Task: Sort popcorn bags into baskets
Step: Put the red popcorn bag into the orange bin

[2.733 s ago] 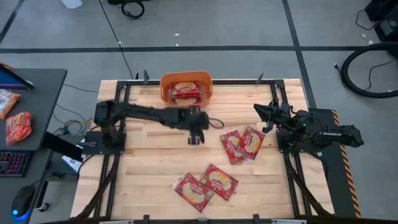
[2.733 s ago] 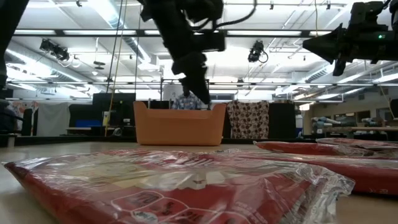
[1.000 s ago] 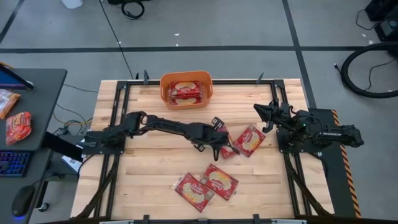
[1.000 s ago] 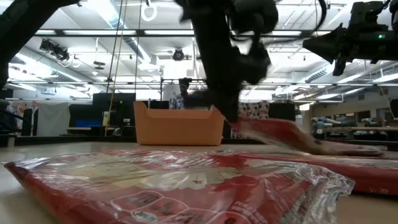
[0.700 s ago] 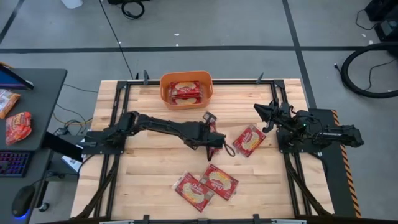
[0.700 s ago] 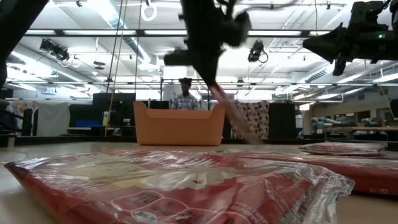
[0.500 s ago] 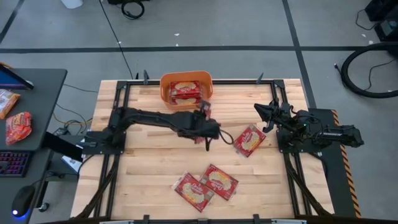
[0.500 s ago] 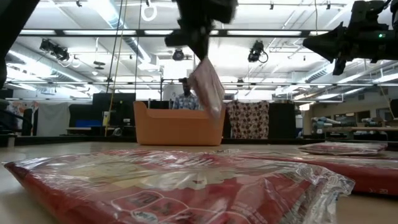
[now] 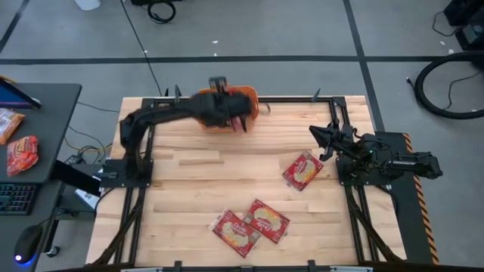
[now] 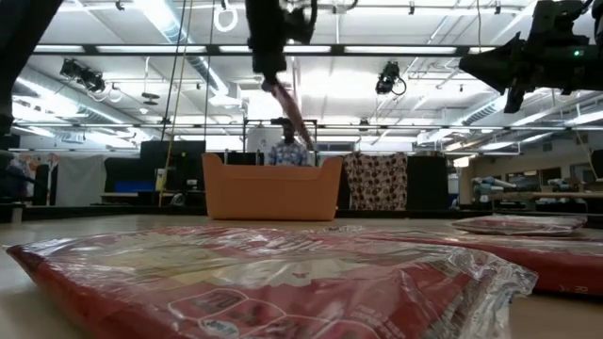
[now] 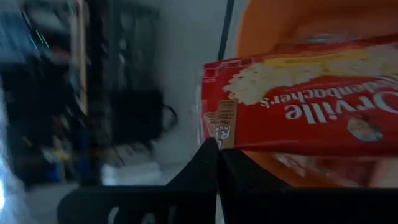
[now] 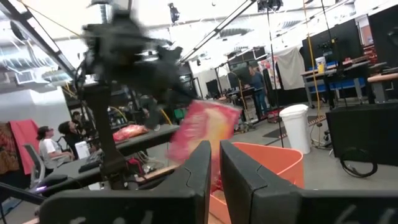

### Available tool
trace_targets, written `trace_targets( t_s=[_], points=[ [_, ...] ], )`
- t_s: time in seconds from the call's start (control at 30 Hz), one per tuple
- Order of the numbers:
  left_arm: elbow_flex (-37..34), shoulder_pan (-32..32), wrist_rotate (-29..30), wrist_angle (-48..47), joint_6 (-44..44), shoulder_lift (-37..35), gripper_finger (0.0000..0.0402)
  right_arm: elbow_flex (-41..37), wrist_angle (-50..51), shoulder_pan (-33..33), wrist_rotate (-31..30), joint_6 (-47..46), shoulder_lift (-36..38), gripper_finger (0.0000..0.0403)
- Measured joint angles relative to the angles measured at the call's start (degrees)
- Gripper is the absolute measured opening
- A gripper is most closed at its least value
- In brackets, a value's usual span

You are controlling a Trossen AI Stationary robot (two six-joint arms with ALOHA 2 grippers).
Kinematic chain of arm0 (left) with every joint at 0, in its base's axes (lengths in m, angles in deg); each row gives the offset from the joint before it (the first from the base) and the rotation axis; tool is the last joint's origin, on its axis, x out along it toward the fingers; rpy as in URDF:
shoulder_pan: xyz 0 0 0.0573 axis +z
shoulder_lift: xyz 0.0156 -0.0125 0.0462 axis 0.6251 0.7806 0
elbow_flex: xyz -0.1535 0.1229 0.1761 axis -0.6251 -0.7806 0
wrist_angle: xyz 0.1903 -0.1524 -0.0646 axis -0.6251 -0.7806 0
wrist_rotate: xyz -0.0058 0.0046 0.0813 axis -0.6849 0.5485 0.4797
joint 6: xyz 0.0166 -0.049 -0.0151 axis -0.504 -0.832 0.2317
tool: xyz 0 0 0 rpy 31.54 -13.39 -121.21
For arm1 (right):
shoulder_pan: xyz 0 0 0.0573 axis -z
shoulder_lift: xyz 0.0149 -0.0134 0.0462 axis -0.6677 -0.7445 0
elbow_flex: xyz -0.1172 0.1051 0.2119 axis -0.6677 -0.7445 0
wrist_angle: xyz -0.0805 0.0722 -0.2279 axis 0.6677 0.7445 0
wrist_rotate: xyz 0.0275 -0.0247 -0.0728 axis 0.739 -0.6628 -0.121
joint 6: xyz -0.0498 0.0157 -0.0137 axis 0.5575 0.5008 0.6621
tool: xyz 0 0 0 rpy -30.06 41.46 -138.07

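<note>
Visibly, three popcorn bags [image 9: 302, 169] tabled, one basket [image 10: 271, 187].

A lab or workshop; ceiling strip lights [image 10: 396, 49], benches [image 12: 339, 71], seated people [image 12: 45, 149] behind.

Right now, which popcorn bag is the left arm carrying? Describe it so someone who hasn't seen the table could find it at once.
Start at the orange basket at the table's far edge. The left gripper hangs over it, its fingers pinching a red popcorn bag by one corner. It is the only bag in the air; three other bags lie flat on the wood nearer the front.
</note>
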Motion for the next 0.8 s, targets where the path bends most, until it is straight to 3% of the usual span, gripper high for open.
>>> trace_targets(
  t_s=[0.23,0.37,0.5,0.67,0.8],
  points=[
    [-3.1,12.0,-7.0,5.0,-7.0,0.2,0.0001,0.0,0.0,0.0,0.0,0.0,0.0,0.0039],
    [-6.1,16.7,-15.2,3.7,-13.8,0.2,0.0001,0.0,0.0,0.0,0.0,0.0,0.0,0.0039],
    [-10.1,17.6,-17.4,3.5,-18.6,0.1,0.0002,0.0,0.0,0.0,0.0,0.0,0.0,0.0039],
    [-15.2,18.0,-24.4,2.0,-21.6,0.2,0.0003,0.0,0.0,0.0,0.0,0.0,0.0,0.0039],
    [-17.4,16.9,-24.0,0.9,-22.8,0.2,0.0017,0.0,0.0,0.0,0.0,0.0,0.0,0.0039]
  ],
)
